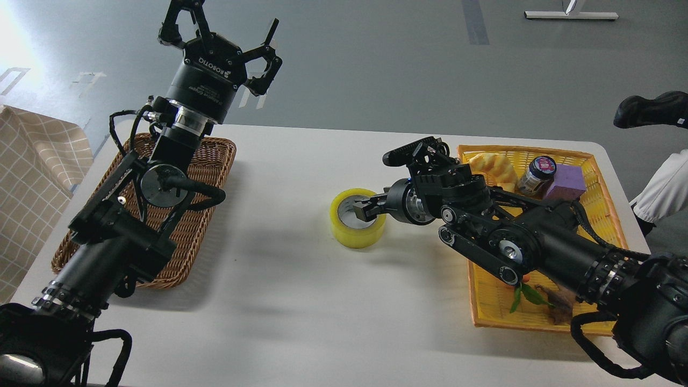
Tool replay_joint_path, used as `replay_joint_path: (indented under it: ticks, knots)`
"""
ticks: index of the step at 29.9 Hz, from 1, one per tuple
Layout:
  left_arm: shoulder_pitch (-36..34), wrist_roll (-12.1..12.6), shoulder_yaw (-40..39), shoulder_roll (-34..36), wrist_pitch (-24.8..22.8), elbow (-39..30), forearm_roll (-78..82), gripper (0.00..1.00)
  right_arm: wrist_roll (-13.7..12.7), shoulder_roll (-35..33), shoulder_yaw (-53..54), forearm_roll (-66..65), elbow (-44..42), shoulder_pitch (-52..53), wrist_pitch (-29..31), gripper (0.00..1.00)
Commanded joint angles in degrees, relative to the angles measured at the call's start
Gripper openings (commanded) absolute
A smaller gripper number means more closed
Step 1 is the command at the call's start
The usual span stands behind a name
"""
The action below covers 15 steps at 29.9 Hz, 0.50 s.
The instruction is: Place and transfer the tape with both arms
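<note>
Head view: the tape [357, 226] lies flat, core upward, mid-table, my right gripper [367, 208] at its right wall, though whether it grips it is unclear. My left gripper [217, 32] hangs spread and empty, well apart to the left.

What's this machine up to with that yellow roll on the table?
The right gripper reaches from the yellow basket side and has its fingertips at the tape, which sits flat mid-table; whether it grips the wall is unclear. The left gripper hangs open above the brown wicker basket, holding nothing.
</note>
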Motion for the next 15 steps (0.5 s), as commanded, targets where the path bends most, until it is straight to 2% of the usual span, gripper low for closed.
replay_joint_path:
  ticks: [1, 7, 15]
  knots:
    - [0.09, 0.00, 0.00, 0.18, 0.00, 0.00, 0.00, 0.98, -0.05, 0.00, 2.72, 0.05, 2.40, 0.40, 0.00, 0.96]
    - [0.00, 0.09, 0.35, 0.26, 0.00, 0.09, -0.08, 0.98, -0.14, -0.43, 7.29, 0.05, 11.26, 0.40, 0.00, 0.98]
    - [0.09, 0.36, 1.05, 0.70, 0.00, 0.09, 0.09, 0.98, -0.05, -11.94, 16.61, 0.40, 22.88, -1.01, 0.00, 0.98]
